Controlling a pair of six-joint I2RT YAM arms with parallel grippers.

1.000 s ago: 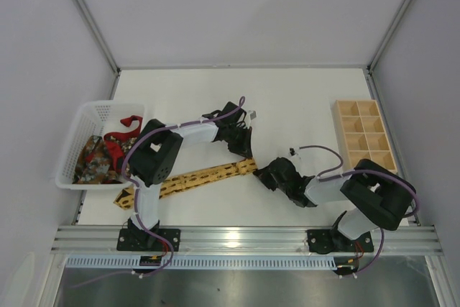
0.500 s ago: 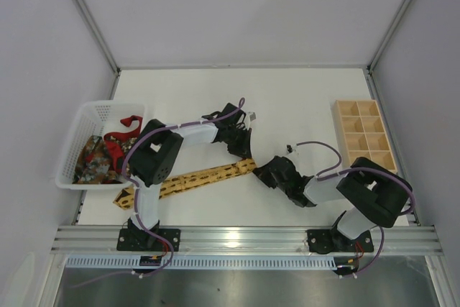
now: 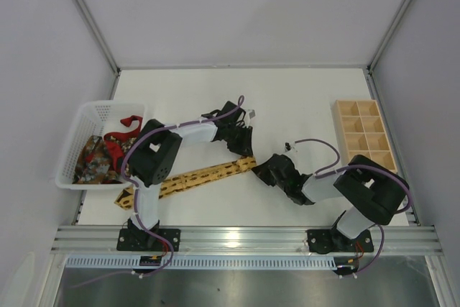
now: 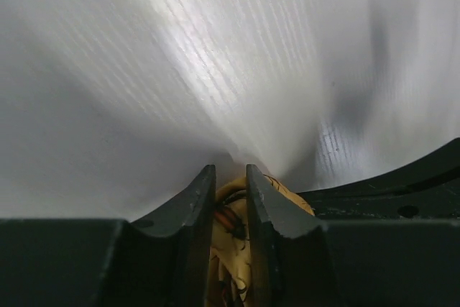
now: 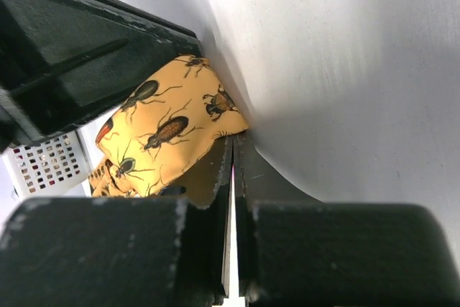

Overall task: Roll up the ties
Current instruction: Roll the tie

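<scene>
Bench (image 3: 287,98): one white surface, carrying everything below.

Basket (image 3: 68,156): one, white, at your left edge. It reads as the holding stock for ties not yet rolled.

Tray (image 3: 336,131): one, wooden, at the right edge. I count eight compartments, two by four, with the near corner behind the right arm. Probably the destination for finished rolls.

Ties: three in all.
- Yellow tie (image 3: 194,177), insect print, is the only one out. It lies flat and diagonal on the bench, from the basket's near corner to mid-bench where both arms meet. Laid straight like that, it looks ready to roll from the end.
- Red tie (image 3: 123,126) is in the basket, bunched at the far side.
- Patterned tie (image 3: 93,159) is in the basket, heaped at the near side.

End effectors: two, both at the yellow tie's mid-bench end.
- Left end effector (image 4: 230,177) has its jaws nearly together with yellow cloth pinched between them. My guess is that it anchors the end so the first turn can form.
- Right end effector (image 5: 233,141) has its jaws closed to a hairline slit with no cloth visible in it. The tie's tip lies against its fingertips. It likely serves as a pusher or core.
</scene>
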